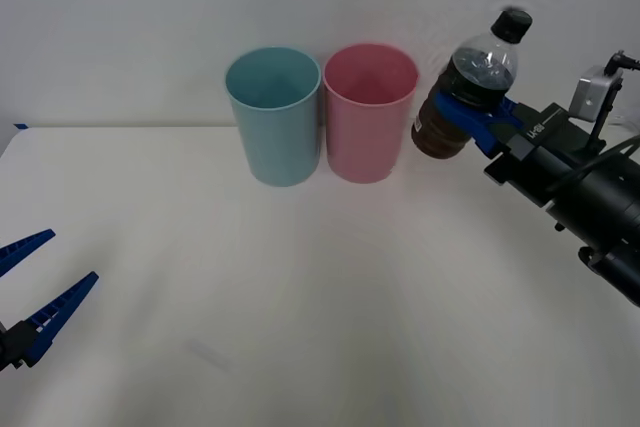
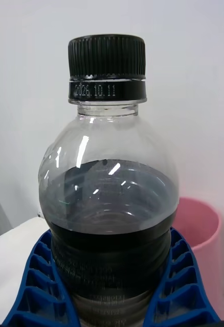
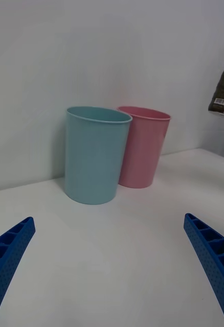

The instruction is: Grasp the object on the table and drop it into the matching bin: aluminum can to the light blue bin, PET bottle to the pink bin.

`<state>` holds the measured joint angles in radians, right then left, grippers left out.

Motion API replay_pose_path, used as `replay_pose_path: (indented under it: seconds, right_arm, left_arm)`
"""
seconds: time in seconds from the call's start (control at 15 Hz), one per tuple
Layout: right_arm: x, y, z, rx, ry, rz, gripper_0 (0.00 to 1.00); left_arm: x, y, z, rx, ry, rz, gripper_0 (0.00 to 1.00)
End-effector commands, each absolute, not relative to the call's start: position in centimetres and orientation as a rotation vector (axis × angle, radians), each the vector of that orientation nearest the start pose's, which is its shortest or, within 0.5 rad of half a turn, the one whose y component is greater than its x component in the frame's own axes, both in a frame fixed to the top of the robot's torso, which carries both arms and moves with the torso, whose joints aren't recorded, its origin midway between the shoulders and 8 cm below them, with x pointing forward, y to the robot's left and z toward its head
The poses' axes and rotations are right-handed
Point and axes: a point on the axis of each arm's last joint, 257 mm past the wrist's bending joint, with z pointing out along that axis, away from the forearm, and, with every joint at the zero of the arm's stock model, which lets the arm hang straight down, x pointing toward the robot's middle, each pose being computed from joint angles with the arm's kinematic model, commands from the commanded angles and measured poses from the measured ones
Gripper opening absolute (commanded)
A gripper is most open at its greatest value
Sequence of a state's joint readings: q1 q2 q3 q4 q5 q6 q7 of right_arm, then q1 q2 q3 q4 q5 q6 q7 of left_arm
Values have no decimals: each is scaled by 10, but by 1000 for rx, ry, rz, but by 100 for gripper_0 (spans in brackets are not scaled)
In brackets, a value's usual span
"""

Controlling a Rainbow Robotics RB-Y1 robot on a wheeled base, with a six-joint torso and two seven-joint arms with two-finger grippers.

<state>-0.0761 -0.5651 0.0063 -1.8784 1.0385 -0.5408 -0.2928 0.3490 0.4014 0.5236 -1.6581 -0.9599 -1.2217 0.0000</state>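
Observation:
The PET bottle (image 1: 485, 62), clear with dark liquid and a black cap, hangs in the air just right of the pink bin (image 1: 370, 117), tilted slightly. My right gripper (image 1: 470, 112) is shut on its lower body, the blue fingers wrapping both sides. In the right wrist view the bottle (image 2: 109, 194) stands between my fingers (image 2: 35, 276), with the pink bin's rim (image 2: 201, 230) behind it. The light blue bin (image 1: 275, 122) touches the pink bin's left side. My left gripper (image 1: 72, 255) waits open and empty high over the table's near left; the left wrist view shows both bins (image 3: 94, 158) (image 3: 142, 148).
The white table (image 1: 300, 297) stretches bare in front of the bins. A plain white wall stands close behind them. The right arm's black forearm (image 1: 590, 197) reaches in from the right edge.

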Motion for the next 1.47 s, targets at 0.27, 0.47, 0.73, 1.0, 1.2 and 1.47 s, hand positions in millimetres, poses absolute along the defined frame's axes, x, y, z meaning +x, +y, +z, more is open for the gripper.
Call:
replay_pose_path:
  seconds: [0.27, 0.47, 0.73, 1.0, 1.2, 1.47]
  right_arm:
    - [525, -136, -4, -575, 1263, 666, 0]
    - [553, -122, 0, -609, 1276, 646, 0]
    - [593, -108, -2, -628, 1304, 603, 0]
    - [628, -97, 2, -602, 1329, 587, 0]
    - [649, -90, -2, -589, 1363, 585, 0]
    - [654, -85, -3, -592, 1373, 583, 0]
  left_arm:
    - [342, 330, -169, 465, 1441, -567, 100]
    - [342, 330, -169, 465, 1441, -567, 100]
    - [342, 330, -169, 465, 1441, -567, 100]
    - [342, 330, -169, 465, 1441, -567, 100]
    - [342, 330, -169, 465, 1441, -567, 100]
    - [342, 330, -169, 465, 1441, -567, 100]
